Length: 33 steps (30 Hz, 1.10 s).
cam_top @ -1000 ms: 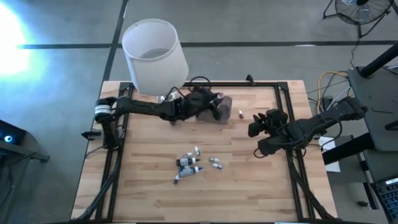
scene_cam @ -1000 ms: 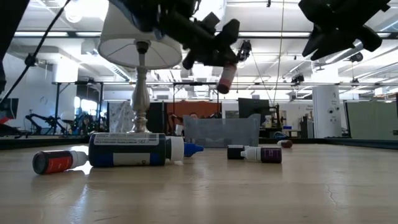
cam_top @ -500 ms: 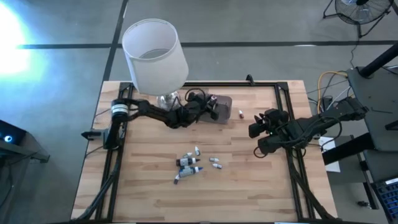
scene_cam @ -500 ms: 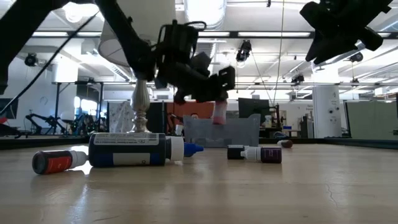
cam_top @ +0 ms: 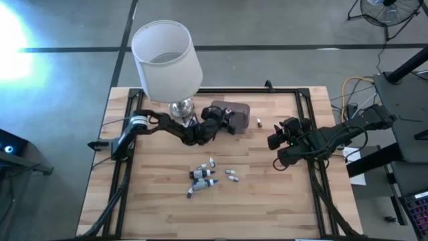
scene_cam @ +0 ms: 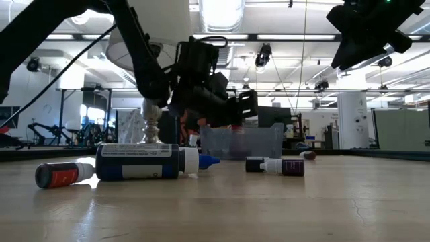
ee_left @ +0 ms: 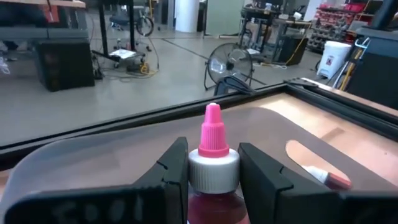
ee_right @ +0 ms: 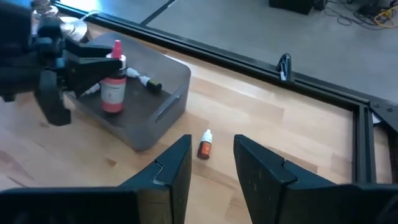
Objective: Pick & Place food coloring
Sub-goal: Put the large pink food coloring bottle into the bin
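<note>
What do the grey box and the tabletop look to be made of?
Grey box: apparently translucent plastic, matte; a small bottle inside shows past its open top, and its corners are rounded and moulded. Tabletop: looks like light wood planks, with visible grain and seams, inside a black metal-looking frame.

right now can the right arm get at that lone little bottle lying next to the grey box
Probably yes. The lone bottle lies on bare wood just ahead of the right gripper, whose fingers are open and empty. The left gripper is busy over the grey box, off to the side.

Bright, even overhead light. Strong glare whites out the floor (cam_top: 13, 40) beyond the table's (cam_top: 267, 207) far left corner. Ceiling lamps (scene_cam: 222, 10) flare in the low view; nearby bottles (scene_cam: 138, 161) look soft.
</note>
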Each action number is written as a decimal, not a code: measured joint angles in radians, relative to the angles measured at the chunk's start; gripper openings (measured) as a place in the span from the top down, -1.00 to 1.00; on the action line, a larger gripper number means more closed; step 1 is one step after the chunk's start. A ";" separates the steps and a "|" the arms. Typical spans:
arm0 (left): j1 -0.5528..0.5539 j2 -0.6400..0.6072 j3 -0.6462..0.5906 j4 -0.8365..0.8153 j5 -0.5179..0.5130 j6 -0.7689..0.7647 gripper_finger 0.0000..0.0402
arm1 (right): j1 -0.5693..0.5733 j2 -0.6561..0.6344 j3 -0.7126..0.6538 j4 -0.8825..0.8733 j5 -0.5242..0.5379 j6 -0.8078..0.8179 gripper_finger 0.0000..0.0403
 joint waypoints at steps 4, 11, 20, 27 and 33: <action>-0.022 0.001 0.000 -0.003 -0.016 0.022 0.55 | 0.000 0.000 -0.004 -0.019 0.000 -0.001 0.44; -0.060 -0.009 -0.004 -0.037 -0.020 0.024 0.47 | 0.000 0.000 -0.005 -0.018 0.001 -0.001 0.44; -0.125 -0.019 -0.019 -0.044 -0.023 0.035 0.46 | 0.000 0.000 -0.005 -0.018 0.001 0.003 0.44; -0.161 -0.080 -0.045 -0.144 -0.065 0.043 0.45 | 0.000 0.000 -0.005 -0.017 0.002 0.007 0.44; -0.159 -0.109 -0.070 -0.178 -0.075 0.022 0.45 | 0.000 0.002 -0.007 -0.014 0.003 0.029 0.44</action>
